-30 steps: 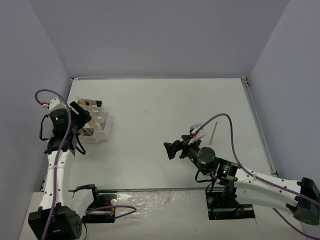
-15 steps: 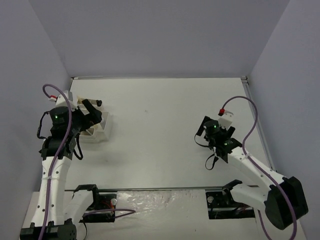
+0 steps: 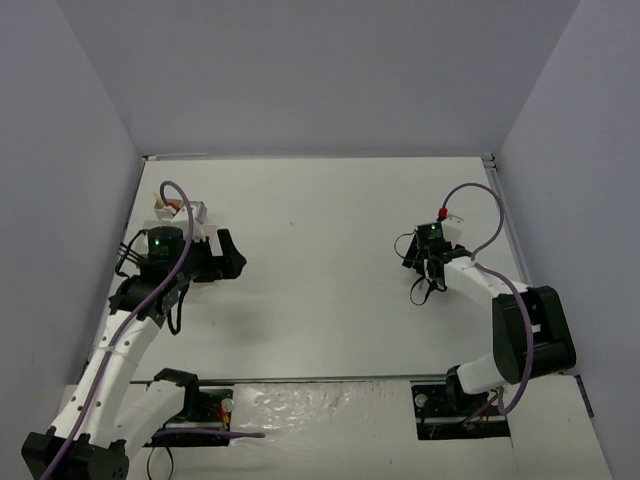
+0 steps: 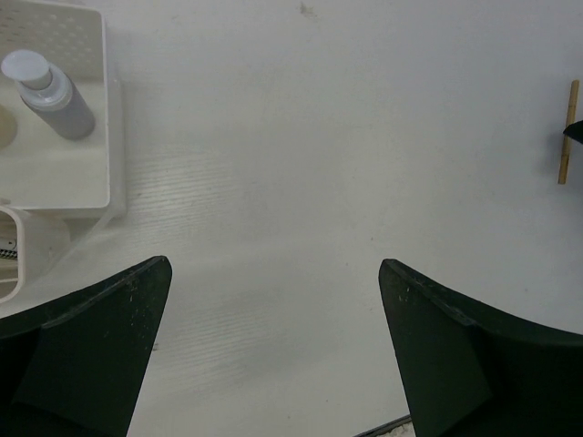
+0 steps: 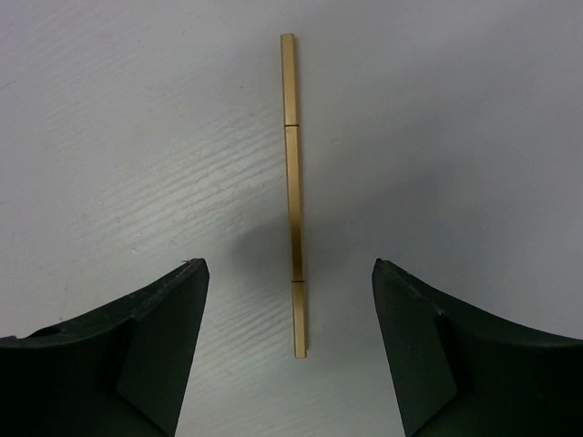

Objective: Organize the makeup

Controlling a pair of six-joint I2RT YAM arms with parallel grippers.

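Note:
A thin tan wooden stick point(image 5: 291, 191) lies flat on the white table. My right gripper point(image 5: 287, 266) hangs over its near end, open, one finger on each side and neither touching it. From above, the right gripper point(image 3: 424, 264) covers the stick. The left wrist view shows the stick point(image 4: 568, 132) far off at the right edge. My left gripper point(image 4: 273, 264) is wide open over bare table with nothing between its fingers. A small grey bottle point(image 4: 50, 86) with a pale cap lies in the white tray point(image 4: 107, 118) at the upper left.
From above, the left arm point(image 3: 160, 262) covers most of the tray, and its gripper point(image 3: 226, 263) points toward the table's middle. Grey walls enclose the table on three sides. A rail runs along the right table edge point(image 3: 512, 240).
My left gripper opened and swung off the tray toward the table's middle. My right arm swung out to the stick on the right, and its jaws narrowed around it.

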